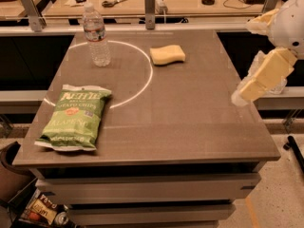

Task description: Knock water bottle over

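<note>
The water bottle (96, 34) stands upright at the far left of the grey table (190, 122). It is clear and ribbed, with a white cap and a white-and-red label band. My gripper (259, 80) is cream-coloured and hangs at the table's right edge, with its tip just over the tabletop. It is far to the right of the bottle and touches nothing.
A green chip bag (75, 119) lies flat at the front left. A yellow sponge (167, 54) lies at the far middle. A white arc (147, 75) is painted on the tabletop. A desk (180, 1) with scissors and a cup stands behind a rail.
</note>
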Motion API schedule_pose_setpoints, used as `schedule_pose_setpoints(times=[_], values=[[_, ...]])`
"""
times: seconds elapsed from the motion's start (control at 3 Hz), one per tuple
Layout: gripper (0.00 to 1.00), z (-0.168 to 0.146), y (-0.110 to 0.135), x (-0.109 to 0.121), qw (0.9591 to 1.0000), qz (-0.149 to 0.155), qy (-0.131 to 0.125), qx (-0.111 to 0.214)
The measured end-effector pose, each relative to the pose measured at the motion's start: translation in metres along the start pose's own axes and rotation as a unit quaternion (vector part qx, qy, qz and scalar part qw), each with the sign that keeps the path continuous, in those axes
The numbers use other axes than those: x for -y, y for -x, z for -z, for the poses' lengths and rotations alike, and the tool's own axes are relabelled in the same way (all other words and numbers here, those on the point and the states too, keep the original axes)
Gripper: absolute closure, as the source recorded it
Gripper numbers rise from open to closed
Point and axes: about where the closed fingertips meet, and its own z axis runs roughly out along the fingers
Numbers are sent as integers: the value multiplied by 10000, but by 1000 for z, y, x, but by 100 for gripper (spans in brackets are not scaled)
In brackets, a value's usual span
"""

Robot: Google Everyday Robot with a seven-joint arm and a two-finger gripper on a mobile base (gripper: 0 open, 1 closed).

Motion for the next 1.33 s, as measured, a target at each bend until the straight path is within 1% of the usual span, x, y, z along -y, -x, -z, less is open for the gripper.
schedule_pose_setpoints(times=[0.33, 0.67, 1.0, 1.33], values=[[0, -14, 33, -6, 9958, -302, -85, 866], [0, -33, 74, -22, 9852, -629, -176, 1587], [0, -59, 116, -28, 9726, -911, -304, 2116], [0, -82, 155, -18, 9608, -1108, -440, 2502]])
